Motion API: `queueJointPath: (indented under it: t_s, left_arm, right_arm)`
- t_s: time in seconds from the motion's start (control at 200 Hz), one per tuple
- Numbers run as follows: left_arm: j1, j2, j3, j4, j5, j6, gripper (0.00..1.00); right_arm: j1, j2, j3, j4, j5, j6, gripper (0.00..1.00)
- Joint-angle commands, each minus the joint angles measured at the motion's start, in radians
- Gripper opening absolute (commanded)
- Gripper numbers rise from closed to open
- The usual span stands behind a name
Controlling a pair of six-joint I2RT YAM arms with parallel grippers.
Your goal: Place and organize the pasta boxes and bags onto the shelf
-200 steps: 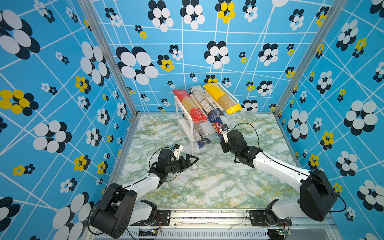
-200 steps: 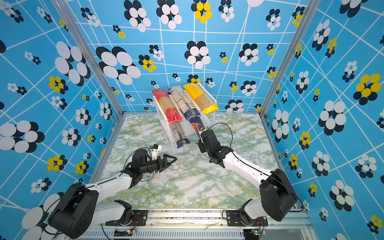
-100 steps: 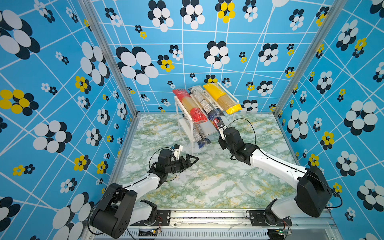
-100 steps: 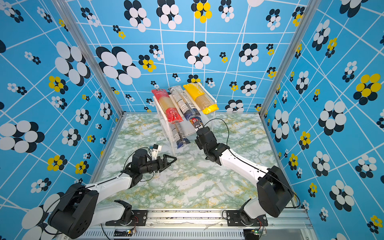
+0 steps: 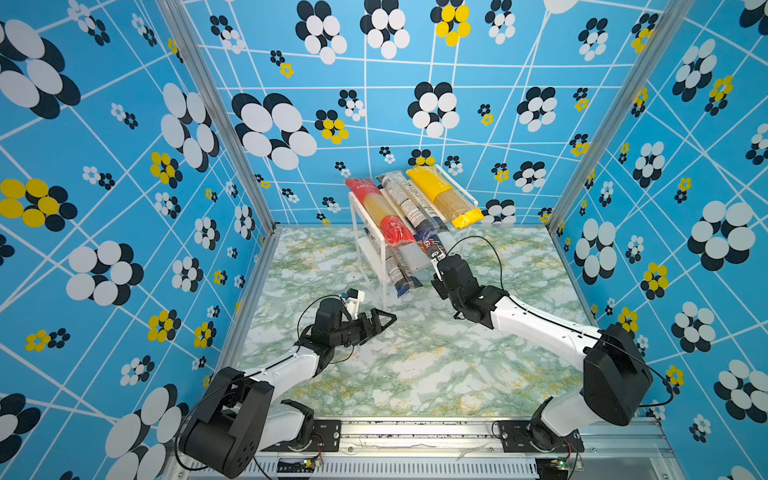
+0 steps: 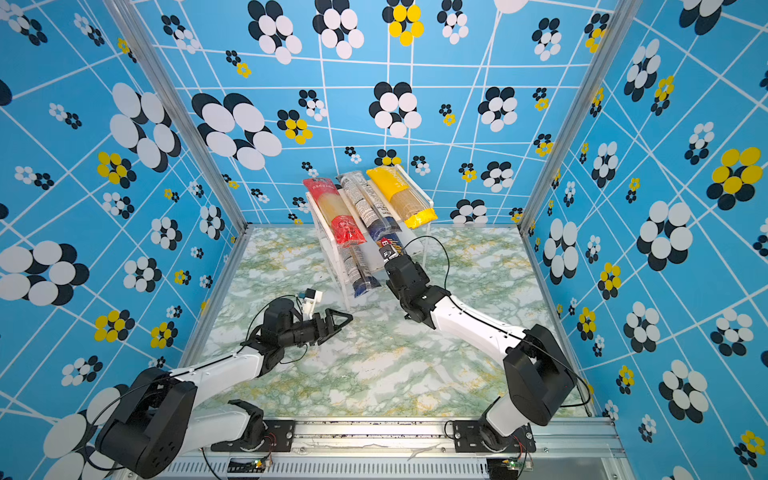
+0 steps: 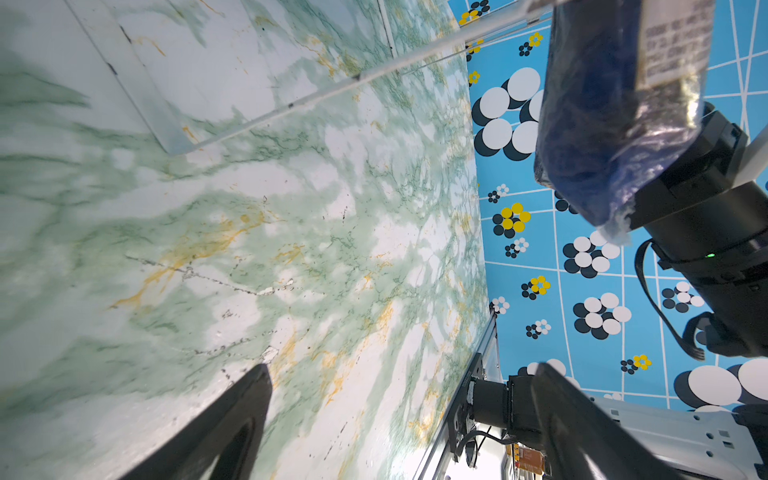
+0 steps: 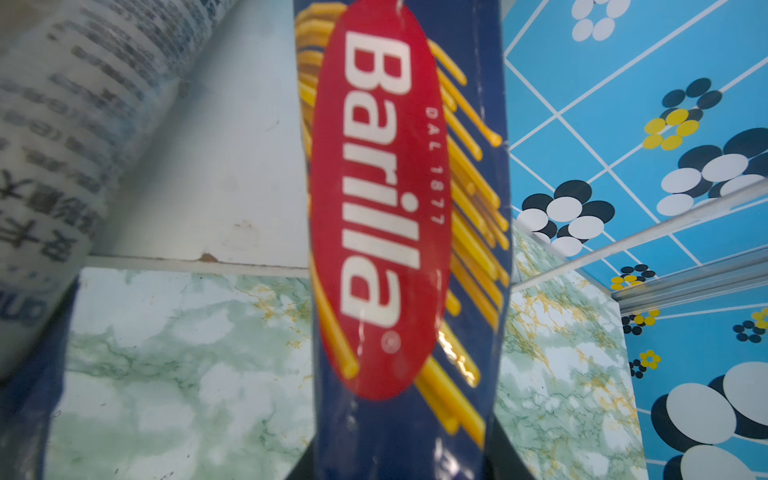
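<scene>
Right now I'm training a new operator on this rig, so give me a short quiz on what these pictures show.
1. True or false: the left gripper holds a pasta pack.
2. The right gripper is shut on: A nothing; B the blue pasta box; C a bag of rice.
3. How many packs lie on the top board of the shelf?
Key: 1 false; 2 B; 3 three.

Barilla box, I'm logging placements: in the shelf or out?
Partly in: the Barilla box reaches over the lower board; its near end is outside, in the right tool.
</scene>
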Motion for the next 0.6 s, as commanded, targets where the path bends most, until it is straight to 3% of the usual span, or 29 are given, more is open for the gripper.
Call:
queueJointPath:
  t_s: [0.0, 0.595]
  left_arm:
    - [0.011, -0.022, -0.012, -0.008, 0.001, 0.016, 0.99]
    - [0.014, -0.027, -0.019, -0.006, 0.002, 0.017, 0.99]
  right_arm:
    - [0.009, -0.007, 0.097, 0.120, 0.101, 0.005, 0.00]
    - [0.013, 0.017, 0.125, 0.116, 0.116, 0.019, 0.01]
